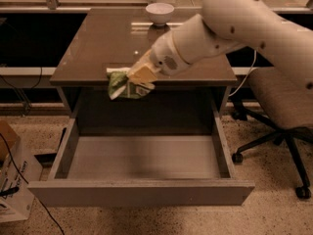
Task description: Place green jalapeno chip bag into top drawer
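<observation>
The green jalapeno chip bag [125, 85] hangs crumpled in the air at the front edge of the brown table [98, 48], above the back of the open drawer. My gripper [139, 76] is shut on the bag's upper right part, reaching in from the right on the white arm [234, 23]. The top drawer [142, 156] is pulled fully out below the table, its light grey inside showing nothing in it. The yellow sponge does not show; the arm covers the right part of the tabletop.
A white bowl [160, 12] stands at the back middle of the table. An office chair [279, 106] stands to the right of the table. A cardboard box [12, 180] and cables lie on the floor at the left.
</observation>
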Available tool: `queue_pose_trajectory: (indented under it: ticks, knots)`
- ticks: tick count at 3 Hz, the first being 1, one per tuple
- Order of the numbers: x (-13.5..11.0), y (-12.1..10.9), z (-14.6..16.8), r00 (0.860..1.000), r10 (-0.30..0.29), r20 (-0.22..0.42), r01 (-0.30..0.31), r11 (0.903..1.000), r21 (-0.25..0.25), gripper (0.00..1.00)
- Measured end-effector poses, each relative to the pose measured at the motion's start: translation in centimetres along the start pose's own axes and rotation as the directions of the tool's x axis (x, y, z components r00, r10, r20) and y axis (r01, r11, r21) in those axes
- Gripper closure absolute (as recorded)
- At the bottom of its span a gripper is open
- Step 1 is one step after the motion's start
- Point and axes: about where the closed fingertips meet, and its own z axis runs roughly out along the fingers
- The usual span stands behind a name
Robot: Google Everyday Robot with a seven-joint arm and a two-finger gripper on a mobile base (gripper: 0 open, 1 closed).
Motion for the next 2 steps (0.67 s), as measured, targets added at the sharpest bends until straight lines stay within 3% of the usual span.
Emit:
queue_pose_trajectory:
  ticks: [1, 2]
  knots:
    - [3.5, 2.0, -1.8, 0.998, 0.052, -0.044, -0.052, 0.9985, -0.014, 1.0]
    - [6.6, 2.8, -0.7, 0.992, 0.099, -0.075, -0.103, 0.9935, -0.049, 1.0]
